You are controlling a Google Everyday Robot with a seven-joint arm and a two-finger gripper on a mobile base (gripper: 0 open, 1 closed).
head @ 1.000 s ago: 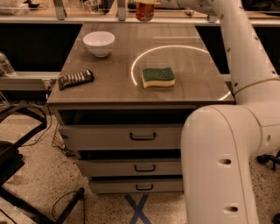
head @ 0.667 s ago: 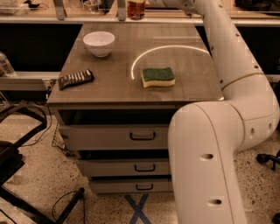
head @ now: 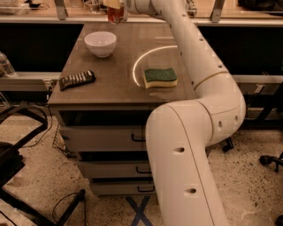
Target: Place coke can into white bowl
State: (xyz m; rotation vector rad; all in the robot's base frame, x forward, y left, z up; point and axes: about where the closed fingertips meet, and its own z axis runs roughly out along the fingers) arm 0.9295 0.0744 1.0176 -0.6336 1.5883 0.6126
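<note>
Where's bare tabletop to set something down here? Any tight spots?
Bare: the middle of the table, between white bowl and sponge, and the front strip between snack bar and sponge. Crowded: the right edge, under the arm, and the back edge, where the gripper holds the coke can up behind the bowl.

The claw (head: 118, 3) is hovering over the far edge of the bench (head: 116, 70), gripping the coke can (head: 116, 13), with open air lying between it and the white bowl (head: 100, 43). The sponge (head: 160, 77) and snack bar are sitting nearer, well aside.
</note>
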